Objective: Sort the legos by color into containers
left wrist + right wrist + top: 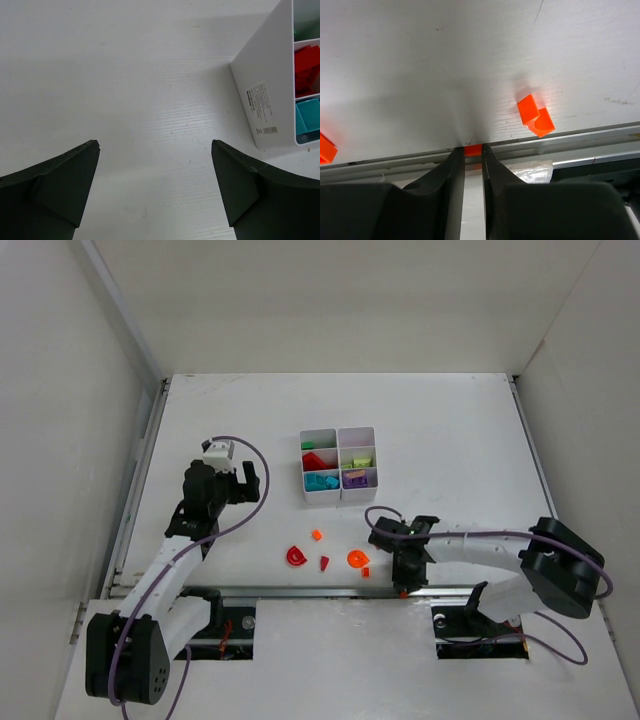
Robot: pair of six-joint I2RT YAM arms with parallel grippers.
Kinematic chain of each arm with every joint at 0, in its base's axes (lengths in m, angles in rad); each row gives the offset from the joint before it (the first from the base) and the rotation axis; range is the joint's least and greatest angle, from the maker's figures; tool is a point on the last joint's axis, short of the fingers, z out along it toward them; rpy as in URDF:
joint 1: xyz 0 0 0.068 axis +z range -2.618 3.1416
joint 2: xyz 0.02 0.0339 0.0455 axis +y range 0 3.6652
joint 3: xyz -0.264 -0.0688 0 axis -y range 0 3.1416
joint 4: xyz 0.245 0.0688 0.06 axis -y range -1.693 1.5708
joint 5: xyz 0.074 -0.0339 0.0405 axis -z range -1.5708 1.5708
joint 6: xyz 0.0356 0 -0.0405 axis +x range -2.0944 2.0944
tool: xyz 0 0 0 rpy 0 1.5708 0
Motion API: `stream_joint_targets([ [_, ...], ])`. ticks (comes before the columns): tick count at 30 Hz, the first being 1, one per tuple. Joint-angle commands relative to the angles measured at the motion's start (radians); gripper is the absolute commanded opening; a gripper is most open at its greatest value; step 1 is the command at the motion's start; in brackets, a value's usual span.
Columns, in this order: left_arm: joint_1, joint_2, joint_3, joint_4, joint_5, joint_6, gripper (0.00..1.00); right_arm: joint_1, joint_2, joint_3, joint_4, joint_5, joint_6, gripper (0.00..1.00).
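Here, the right hand sits low at the near edge of the table, its fingers pressed almost together and pinching a small orange lego at their very tips. The piece is right where the white tabletop meets the metal rail along its front. Just beside it on the table lies another orange piece with a curved notch, and a further orange bit shows at the left border of the wrist view.

The left hand is spread wide over bare table, holding nothing, with the containers just off to its right.

From above, the containers stand near the middle of the table. The left column holds dark green, red and teal; the right column shows lime green and purple (its top compartment is too pale to read). Loose legos lie between the containers and the near edge: a small orange one, a round red one, a small red one and a round orange one.
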Motion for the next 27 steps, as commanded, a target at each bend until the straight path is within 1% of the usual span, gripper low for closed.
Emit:
stream_joint_targets([
  [1, -0.006, -0.024, -0.007, 0.05, -0.013, -0.012, 0.93, 0.007, 0.017, 0.031, 0.021, 0.026, -0.014, 0.2],
  [3, -0.006, -0.024, -0.007, 0.05, -0.013, -0.012, 0.93, 0.007, 0.028, 0.031, 0.031, 0.007, -0.014, 0.15],
  [5, -0.006, -0.024, -0.007, 0.05, -0.023, -0.012, 0.93, 0.016, 0.028, 0.031, 0.031, 0.007, -0.014, 0.06],
  [7, -0.006, -0.024, -0.007, 0.05, -0.023, -0.012, 0.93, 0.016, 0.003, 0.031, 0.019, 0.007, -0.014, 0.01],
  [8, -0.006, -0.024, -0.007, 0.05, -0.023, -0.012, 0.93, 0.016, -0.009, 0.043, 0.008, 0.007, -0.014, 0.0],
  [13, -0.006, -0.024, -0.007, 0.05, -0.023, -0.012, 0.93, 0.027, -0.099, 0.169, -0.134, 0.113, -0.034, 0.0],
  [14, -0.006, -0.024, -0.007, 0.05, -0.023, -0.012, 0.93, 0.027, -0.124, 0.216, -0.181, 0.127, -0.034, 0.0],
  [16, -0.006, -0.024, -0.007, 0.05, -0.023, -0.012, 0.93, 0.027, -0.133, 0.267, -0.226, 0.166, -0.058, 0.0],
  [19, -0.006, -0.024, -0.007, 0.05, -0.023, -0.012, 0.93, 0.027, -0.133, 0.402, -0.288, 0.226, -0.107, 0.0],
  [20, -0.006, -0.015, -0.007, 0.05, -0.023, -0.012, 0.93, 0.027, -0.124, 0.442, -0.288, 0.312, -0.107, 0.0],
  [21, -0.006, -0.015, -0.007, 0.05, -0.023, -0.012, 0.93, 0.027, -0.098, 0.521, -0.288, 0.369, -0.12, 0.0],
  [23, -0.006, -0.015, -0.007, 0.061, -0.023, -0.012, 0.93, 0.015, -0.055, 0.61, -0.237, 0.487, -0.197, 0.0],
  [24, -0.006, -0.015, -0.007, 0.061, -0.023, -0.012, 0.93, -0.034, -0.026, 0.708, -0.214, 0.496, -0.236, 0.0],
  [25, -0.006, -0.015, -0.007, 0.061, -0.023, -0.012, 0.93, -0.06, 0.039, 0.756, -0.214, 0.497, -0.286, 0.0],
  [27, 0.004, -0.015, 0.002, 0.03, -0.023, -0.002, 0.93, -0.091, 0.094, 0.821, -0.214, 0.497, -0.331, 0.0],
])
